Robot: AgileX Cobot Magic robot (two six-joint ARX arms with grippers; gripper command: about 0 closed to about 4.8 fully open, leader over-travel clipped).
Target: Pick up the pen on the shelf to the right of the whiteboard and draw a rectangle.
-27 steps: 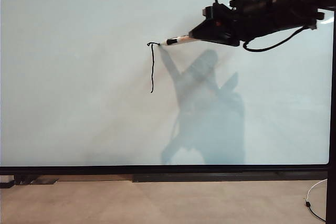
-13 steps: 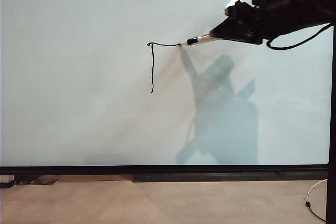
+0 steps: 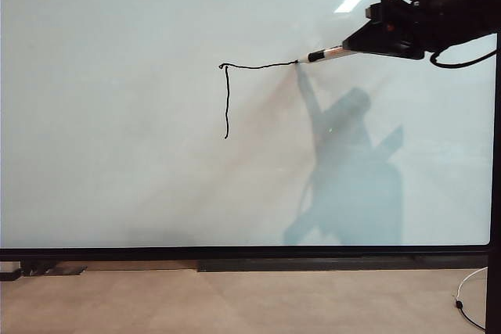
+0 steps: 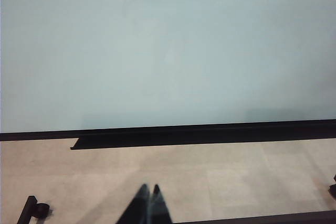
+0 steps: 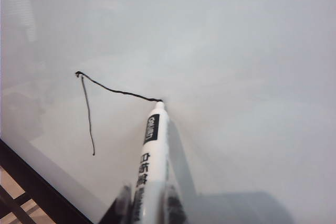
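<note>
Gripping the pen [image 5: 151, 166], right fingers [image 5: 123, 203] draw; only the left wrist view shows closed left fingers [image 4: 140, 203].

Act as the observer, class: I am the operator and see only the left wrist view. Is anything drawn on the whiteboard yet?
Observer: Yes, two sides of the rectangle: a vertical stroke, and a top stroke running right from its upper end.
Operator: My view shows only the left gripper, shut, low over the floor before the whiteboard. Where is the pen?
Observer: The pen has its tip on the board at the right end of the top stroke.
Operator: What holds it?
Observer: The right gripper, shut on the pen, at the board's upper right.
</note>
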